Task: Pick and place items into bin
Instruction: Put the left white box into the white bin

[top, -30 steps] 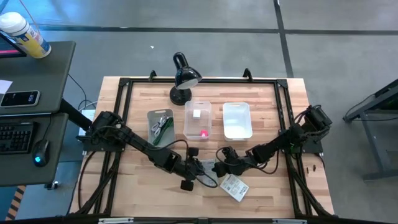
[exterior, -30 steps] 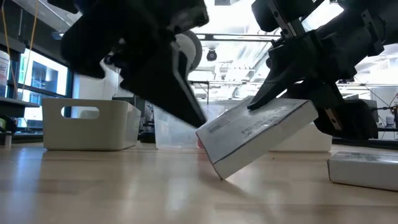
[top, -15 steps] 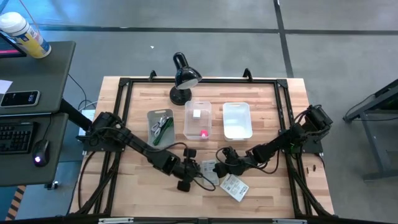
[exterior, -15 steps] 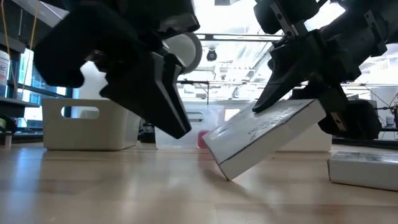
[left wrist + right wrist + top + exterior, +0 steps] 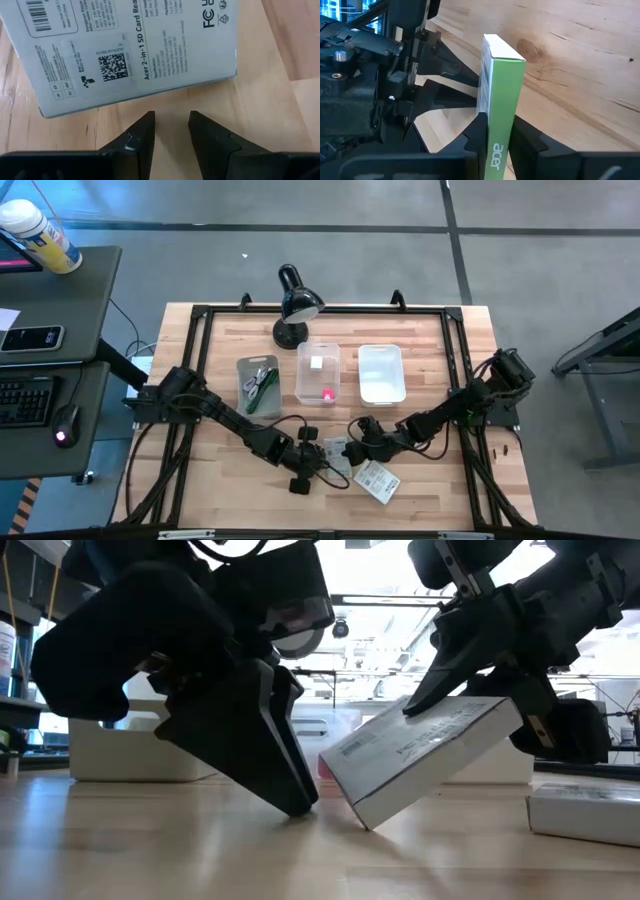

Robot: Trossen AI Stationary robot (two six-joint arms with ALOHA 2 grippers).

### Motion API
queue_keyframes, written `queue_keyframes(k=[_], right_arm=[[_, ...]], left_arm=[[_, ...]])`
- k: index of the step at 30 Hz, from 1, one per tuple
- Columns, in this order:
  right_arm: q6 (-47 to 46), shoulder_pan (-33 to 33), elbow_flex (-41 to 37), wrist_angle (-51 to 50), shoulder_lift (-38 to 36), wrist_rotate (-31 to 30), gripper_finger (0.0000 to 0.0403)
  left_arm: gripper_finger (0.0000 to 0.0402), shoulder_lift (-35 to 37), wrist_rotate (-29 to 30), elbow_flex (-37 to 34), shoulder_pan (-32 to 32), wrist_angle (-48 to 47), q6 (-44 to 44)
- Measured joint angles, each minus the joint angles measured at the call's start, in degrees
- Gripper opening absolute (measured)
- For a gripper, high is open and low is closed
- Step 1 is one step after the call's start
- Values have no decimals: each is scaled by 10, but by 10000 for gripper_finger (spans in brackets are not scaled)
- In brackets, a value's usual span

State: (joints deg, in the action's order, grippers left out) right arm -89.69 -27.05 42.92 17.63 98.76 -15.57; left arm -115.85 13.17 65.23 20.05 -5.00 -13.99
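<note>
The left gripper (image 5: 303,477) stands nose-down on the desk (image 5: 220,480), jaws slightly apart and holding nothing, just beside the white box (image 5: 425,758). The box lies immediately ahead of those jaws, tilted, one lower corner on the wood, its long axis rising toward the right. The right gripper (image 5: 496,131) is clamped across its narrow thickness, so the right arm has it. The bins (image 5: 380,374) lie farther back.

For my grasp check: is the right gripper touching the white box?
Touching. In the right wrist view, the right gripper has its fingers pressed on both faces of the white box; the low view shows the box tilted.
</note>
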Motion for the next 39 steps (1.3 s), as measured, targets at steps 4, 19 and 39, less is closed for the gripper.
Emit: queue_keyframes(k=[4,19,39], right_arm=[[0,0,0,3,0,-1,56],[-2,0,-1,21,0,-3,63],[1,0,-1,23,0,-2,57]], left_arm=[[113,-1,16,-1,-1,16,2],[113,-7,31,-3,-6,52,-11],[113,-5,43,-3,-6,55,-13]])
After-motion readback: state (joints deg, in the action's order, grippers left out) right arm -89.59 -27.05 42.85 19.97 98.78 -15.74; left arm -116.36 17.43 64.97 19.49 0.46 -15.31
